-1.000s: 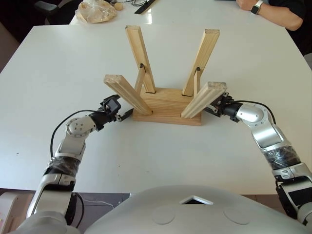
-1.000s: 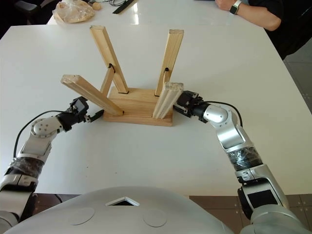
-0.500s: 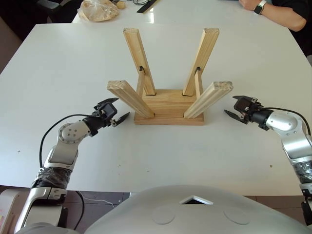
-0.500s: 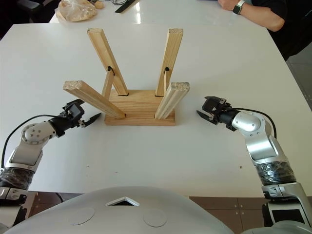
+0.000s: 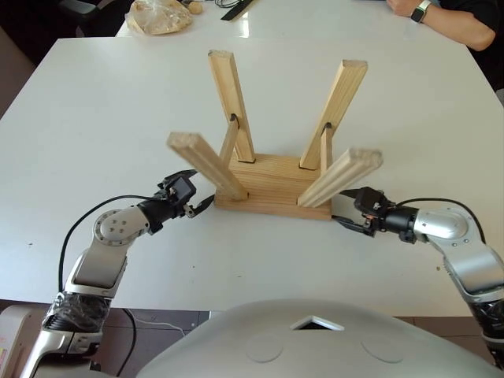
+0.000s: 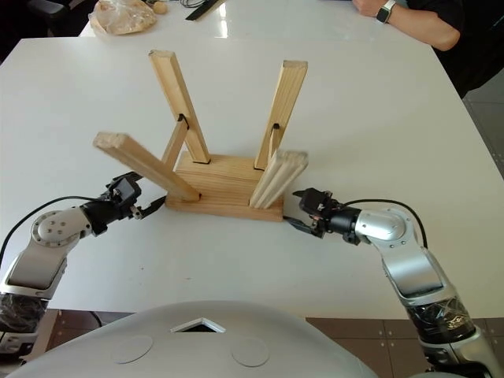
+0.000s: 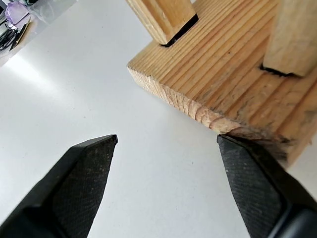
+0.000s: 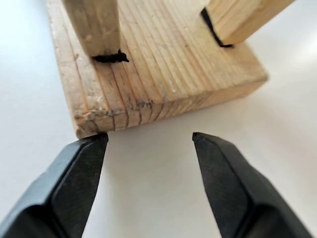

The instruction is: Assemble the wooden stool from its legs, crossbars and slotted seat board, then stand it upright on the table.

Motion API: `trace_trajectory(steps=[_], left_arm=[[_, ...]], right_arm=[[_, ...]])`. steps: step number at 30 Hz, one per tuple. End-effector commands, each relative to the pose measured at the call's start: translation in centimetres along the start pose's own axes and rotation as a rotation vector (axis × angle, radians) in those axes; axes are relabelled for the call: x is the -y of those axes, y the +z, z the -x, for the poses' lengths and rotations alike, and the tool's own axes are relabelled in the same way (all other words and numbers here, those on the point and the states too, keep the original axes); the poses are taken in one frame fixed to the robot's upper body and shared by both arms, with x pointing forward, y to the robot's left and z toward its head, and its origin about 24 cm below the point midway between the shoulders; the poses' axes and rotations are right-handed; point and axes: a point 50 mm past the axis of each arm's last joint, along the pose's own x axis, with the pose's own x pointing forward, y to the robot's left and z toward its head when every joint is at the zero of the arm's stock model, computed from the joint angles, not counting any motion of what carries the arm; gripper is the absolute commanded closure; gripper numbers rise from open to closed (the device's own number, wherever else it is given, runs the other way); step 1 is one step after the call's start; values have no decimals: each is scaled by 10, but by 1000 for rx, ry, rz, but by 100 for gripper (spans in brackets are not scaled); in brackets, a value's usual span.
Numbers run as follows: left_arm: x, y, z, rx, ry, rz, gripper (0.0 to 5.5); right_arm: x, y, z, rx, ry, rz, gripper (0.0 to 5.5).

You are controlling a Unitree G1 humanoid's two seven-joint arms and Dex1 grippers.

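1. Midway between the table's [image 5: 94,118] side edges, the stool [image 5: 272,169] sat upside down, with the seat board [image 5: 268,193] flat and the legs [image 5: 232,102] pointing up.
2. I saw the left gripper [image 7: 167,141] partly open at the board's near-left corner, and the right gripper [image 8: 149,136] slightly less open at its near-right corner.
3. The board's long axis ran left to right between them.

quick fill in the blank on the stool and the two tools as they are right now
The seat board lies on the table with its legs pointing ____.
The number of legs set in the seat board is ____.
The left tool and the right tool, each at a near corner of the seat board, both have their fingers ____.
Missing words: up; four; open.
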Motion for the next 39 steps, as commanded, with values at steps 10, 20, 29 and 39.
trace_trajectory(steps=[10,20,29,39], left_arm=[[-15,49,0,170,-29,45,174],[-6,60,15,176,-135,49,174],[-8,84,28,227,-207,80,174],[-3,71,31,149,-212,92,174]], right_arm=[[7,47,17,193,31,93,230],[3,40,26,117,77,120,230],[-7,53,35,145,119,111,230],[-1,61,46,166,74,120,230]])
